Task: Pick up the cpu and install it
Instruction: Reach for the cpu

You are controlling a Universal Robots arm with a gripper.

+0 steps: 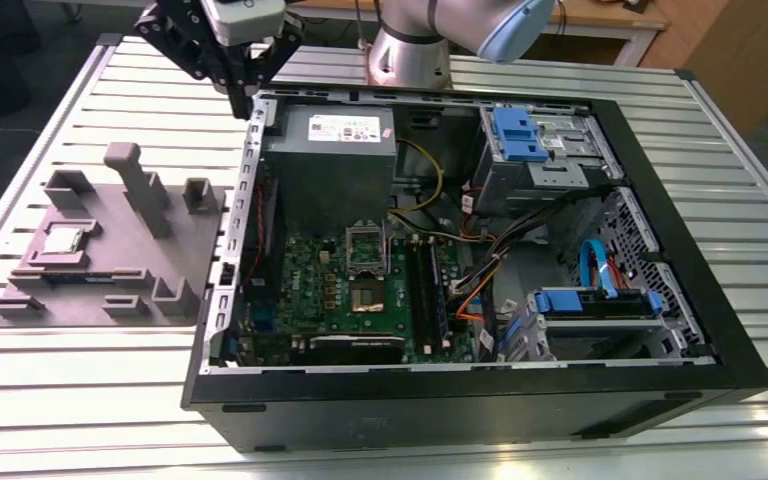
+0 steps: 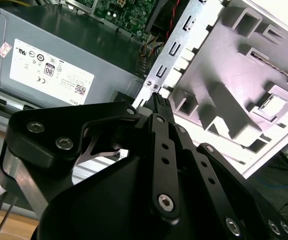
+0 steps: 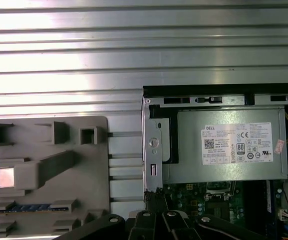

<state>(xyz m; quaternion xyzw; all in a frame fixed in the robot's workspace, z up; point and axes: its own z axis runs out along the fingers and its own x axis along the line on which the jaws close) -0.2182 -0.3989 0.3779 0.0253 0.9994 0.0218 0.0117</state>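
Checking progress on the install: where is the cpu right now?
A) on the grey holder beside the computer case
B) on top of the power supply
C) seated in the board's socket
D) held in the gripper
A: the cpu lies on the grey holder, outside the computer case.

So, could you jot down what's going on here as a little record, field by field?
tool: shut, holding nothing, over the computer case wall on the tray side
cpu: lying in the grey tray, not picked up
grey tray: on the slatted table, at the exterior view's left of the case
computer case: open, green board showing inside
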